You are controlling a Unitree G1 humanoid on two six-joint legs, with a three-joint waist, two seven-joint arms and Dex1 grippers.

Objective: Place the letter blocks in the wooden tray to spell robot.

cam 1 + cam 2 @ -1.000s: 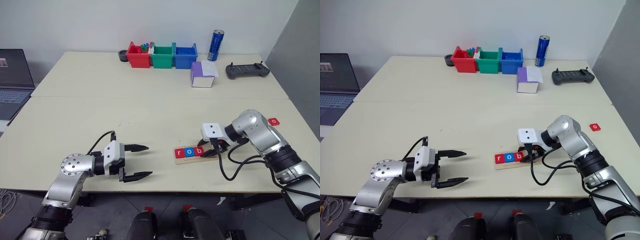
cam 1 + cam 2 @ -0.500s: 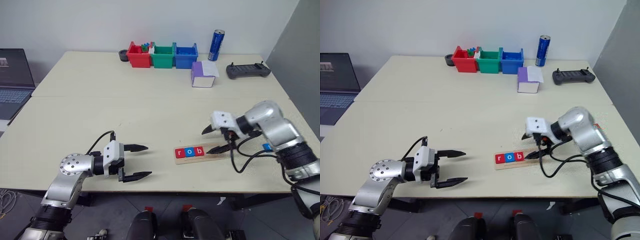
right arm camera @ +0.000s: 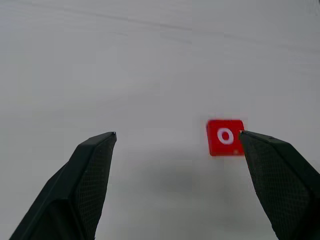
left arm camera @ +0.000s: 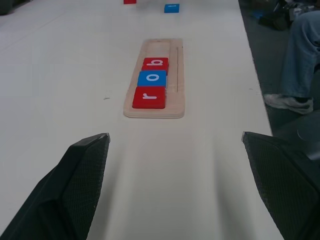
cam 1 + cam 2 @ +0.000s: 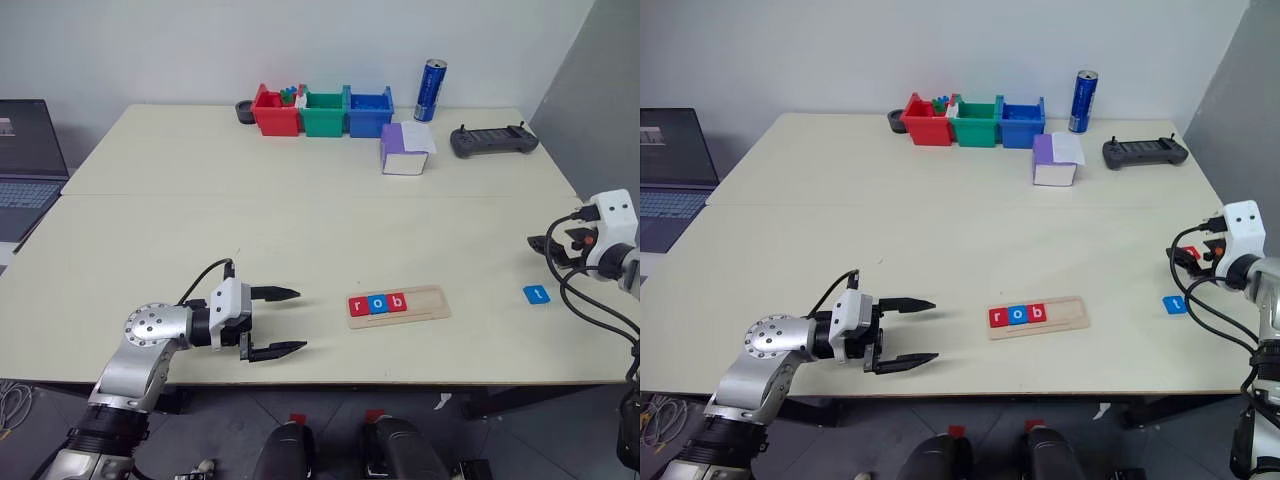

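The right gripper [image 3: 175, 185] hovers over the table [image 5: 300, 220] near its right edge, jaws wide and empty, the red "o" tile [image 3: 225, 137] lying flat just ahead between the fingertips; from the head views that tile is mostly hidden behind the gripper. The blue "t" tile [image 5: 536, 294] lies just beside it, nearer the front edge. The left gripper [image 5: 278, 322] is held level, pointing right toward the tray [image 5: 425, 305], jaws wide and empty. The tray holds "r", "o", "b" [image 4: 150, 79] at its left end.
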